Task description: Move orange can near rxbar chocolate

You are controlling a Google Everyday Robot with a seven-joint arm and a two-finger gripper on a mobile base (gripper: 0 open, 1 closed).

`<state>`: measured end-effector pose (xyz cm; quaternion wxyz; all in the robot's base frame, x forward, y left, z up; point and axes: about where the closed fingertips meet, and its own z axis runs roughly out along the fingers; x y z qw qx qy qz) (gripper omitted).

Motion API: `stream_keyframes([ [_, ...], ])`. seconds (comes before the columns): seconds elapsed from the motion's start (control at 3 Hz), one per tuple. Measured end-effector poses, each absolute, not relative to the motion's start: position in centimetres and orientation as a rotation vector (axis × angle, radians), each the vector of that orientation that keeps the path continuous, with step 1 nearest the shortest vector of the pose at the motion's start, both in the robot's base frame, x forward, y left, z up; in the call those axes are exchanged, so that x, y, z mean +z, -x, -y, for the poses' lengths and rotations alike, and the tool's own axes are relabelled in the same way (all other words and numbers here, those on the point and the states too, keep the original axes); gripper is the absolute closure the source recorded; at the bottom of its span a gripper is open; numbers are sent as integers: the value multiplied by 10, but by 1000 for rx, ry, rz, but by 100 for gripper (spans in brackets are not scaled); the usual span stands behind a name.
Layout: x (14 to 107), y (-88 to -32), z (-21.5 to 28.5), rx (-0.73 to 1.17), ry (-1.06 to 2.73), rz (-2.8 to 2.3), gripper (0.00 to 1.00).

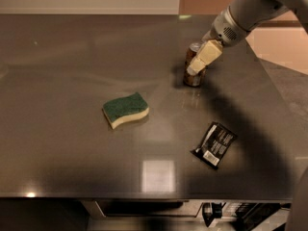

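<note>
Grey table fills the frame. My arm enters upper right. Green sponge left of centre, black bar lower right. Orange can upright, upper right of centre, well apart from the bar. My gripper is at the can; can't tell if it grips.

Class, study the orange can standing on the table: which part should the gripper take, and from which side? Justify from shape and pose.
Take the orange can by its round side wall, about mid-height, coming from the far right, where the gripper is, at its upper part. It stands upright, so the curved wall offers two opposite faces, and the rxbar chocolate lies apart, nearer the camera.
</note>
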<state>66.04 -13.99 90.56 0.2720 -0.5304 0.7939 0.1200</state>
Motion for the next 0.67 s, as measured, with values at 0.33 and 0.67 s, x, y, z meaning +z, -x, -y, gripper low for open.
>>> stream_keyframes([
  [0.33,906,-659,139,340,1430,-2129,41],
  [0.67,911,-652,142,362,1435,-2114,65],
])
